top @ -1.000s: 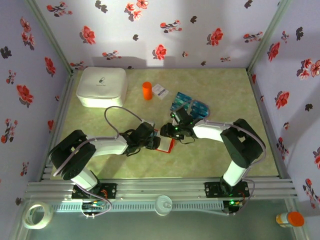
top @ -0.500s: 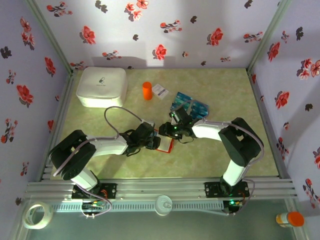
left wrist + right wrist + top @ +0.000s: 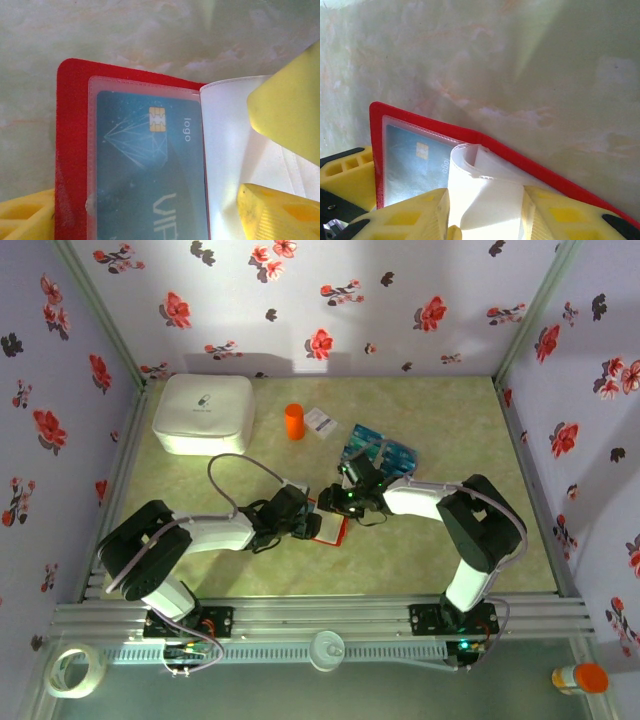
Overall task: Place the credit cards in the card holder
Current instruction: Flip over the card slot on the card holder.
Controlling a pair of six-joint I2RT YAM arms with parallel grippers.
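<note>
Left gripper (image 3: 147,200) is spread wide across the open red card holder (image 3: 72,150), with one blue card (image 3: 145,165) already sleeved. Right gripper (image 3: 485,200) straddles the loose pocket leaves (image 3: 485,175), can't tell if it's pinching. Spare credit cards (image 3: 385,453) lie just behind the right gripper, on its side. Basically nothing's moved since a second ago.

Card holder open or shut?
Open. The red card holder lies spread, a blue card showing inside, its other sleeves curling up.
</note>
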